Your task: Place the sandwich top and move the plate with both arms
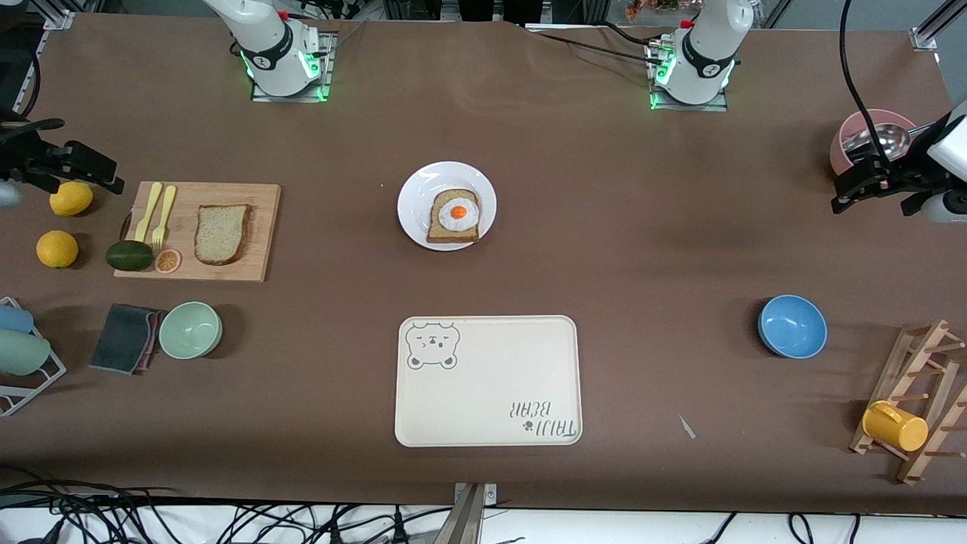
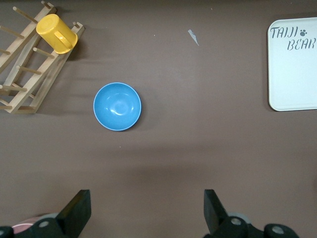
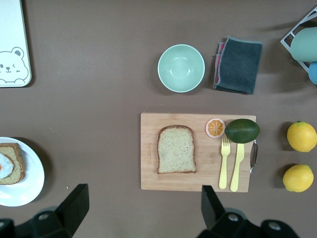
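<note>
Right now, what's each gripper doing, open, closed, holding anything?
Left gripper: open, empty, over the table near the blue bowl.
Right gripper: open, empty, over the cutting board.

A robotics lab staged as a kitchen: two arms' bases (image 1: pixel 285 64) bolted along the brown-covered table's (image 1: pixel 642 227) top edge, loose cables (image 1: pixel 113 517) below its bottom edge, toy food and dishware spread around.

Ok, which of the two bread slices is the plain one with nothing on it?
The sandwich top lying on the wooden cutting board toward the right arm's end. The other slice sits on the plate and carries a fried egg.
</note>
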`<action>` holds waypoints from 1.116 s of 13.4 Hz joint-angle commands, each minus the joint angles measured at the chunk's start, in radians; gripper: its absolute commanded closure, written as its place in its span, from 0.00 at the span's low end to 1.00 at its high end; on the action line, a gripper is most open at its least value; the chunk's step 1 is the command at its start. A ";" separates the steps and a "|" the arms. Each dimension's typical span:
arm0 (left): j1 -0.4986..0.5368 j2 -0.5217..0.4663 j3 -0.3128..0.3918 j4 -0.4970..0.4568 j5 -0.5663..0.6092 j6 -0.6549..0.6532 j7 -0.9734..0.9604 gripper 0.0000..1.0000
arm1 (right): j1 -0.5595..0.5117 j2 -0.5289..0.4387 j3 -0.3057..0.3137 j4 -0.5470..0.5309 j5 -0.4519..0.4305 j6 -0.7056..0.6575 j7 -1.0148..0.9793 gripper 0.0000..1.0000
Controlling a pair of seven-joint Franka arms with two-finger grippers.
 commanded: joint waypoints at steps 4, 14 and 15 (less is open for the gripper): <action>0.002 -0.001 0.000 0.011 -0.025 -0.003 0.006 0.00 | -0.013 -0.008 0.013 -0.012 -0.011 0.010 -0.016 0.00; 0.002 -0.001 0.000 0.012 -0.025 -0.005 0.006 0.00 | -0.013 -0.008 0.013 -0.010 -0.011 0.008 -0.014 0.00; 0.002 0.000 -0.002 0.012 -0.025 -0.003 0.006 0.00 | -0.013 -0.008 0.013 -0.012 -0.011 0.008 -0.014 0.00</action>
